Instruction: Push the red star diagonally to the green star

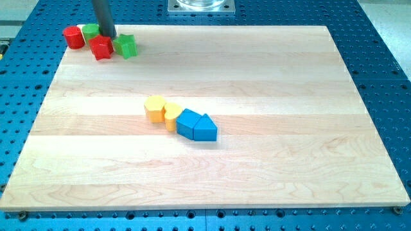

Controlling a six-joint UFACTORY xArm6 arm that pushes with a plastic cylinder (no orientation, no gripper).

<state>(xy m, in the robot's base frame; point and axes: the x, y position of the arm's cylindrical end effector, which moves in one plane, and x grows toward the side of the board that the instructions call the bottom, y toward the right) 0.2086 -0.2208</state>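
Observation:
The red star (101, 47) lies near the board's top left corner. The green star (126, 46) sits just to its right, touching or nearly touching it. My tip (107, 36) is at the red star's upper right edge, between the red star and a green block (90, 29) behind it. A red round block (74, 36) lies to the left of the red star.
A yellow hexagon block (155, 108), a yellow heart block (171, 115), a blue block (188, 122) and a blue pointed block (205, 128) form a touching row at mid board. The wooden board (270, 160) lies on a blue perforated table.

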